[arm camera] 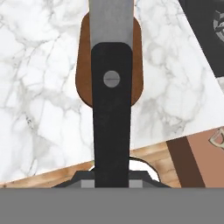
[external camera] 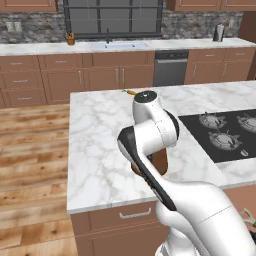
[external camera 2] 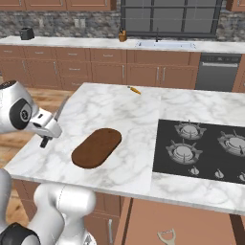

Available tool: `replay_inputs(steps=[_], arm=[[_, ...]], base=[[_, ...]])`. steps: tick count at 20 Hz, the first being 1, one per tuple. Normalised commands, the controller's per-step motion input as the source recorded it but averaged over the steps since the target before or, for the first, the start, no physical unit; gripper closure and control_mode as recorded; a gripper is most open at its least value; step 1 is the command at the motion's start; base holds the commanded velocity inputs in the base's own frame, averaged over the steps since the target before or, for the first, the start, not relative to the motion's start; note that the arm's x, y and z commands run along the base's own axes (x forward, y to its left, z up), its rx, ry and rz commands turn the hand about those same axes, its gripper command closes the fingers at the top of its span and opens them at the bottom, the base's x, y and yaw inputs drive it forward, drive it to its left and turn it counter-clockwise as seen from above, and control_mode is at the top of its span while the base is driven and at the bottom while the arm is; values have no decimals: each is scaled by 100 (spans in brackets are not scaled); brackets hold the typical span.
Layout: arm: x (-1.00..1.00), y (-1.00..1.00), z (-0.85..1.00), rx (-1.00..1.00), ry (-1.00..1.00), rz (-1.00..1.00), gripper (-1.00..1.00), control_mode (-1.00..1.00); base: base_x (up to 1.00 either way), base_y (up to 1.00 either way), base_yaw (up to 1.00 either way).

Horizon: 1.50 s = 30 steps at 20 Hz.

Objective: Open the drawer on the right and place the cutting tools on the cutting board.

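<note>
1. The fingers (arm camera: 112, 177) are clamped on the black handle of the knife (arm camera: 111, 109), which runs straight out from the hand with its silver blade pointing away, held in the air above the cutting board (arm camera: 85, 65).
2. The knife looks light and rigid; its smooth handle could twist or slide in a narrow pinch, so the handle's middle, near the rivet, seems the right place to hold it, well clear of the blade.
3. The drawer (external camera 2: 191, 222) stands open at the front edge of the island, and the peeler (external camera 2: 167, 237) lies inside it, pale head showing. It too looks light and stiff; its handle seems the natural place to take it.
4. The cutting board lies flat on the marble surface (external camera 2: 129, 115), left of the cooktop (external camera 2: 201, 148), with nothing on it.
5. At the far edge of the surface sits a small carrot (external camera 2: 135, 89).
</note>
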Motion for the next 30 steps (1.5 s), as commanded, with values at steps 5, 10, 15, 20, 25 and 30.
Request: replay_inputs(steps=[5,10,15,20,25,30], arm=[[21,0,-19,0,0,-4,100,-100],[38,2,-12,-3,0,-6,100,-100],[45,0,-9,-4,1,-7,100,-100],[39,0,-24,0,6,-3,100,-100],[34,-2,-33,0,8,-1,100,-100],[35,-9,-41,0,13,-1,100,-100]], base=[[0,0,0],[0,0,0],[0,0,0],[0,0,0],[0,0,0],[0,0,0]])
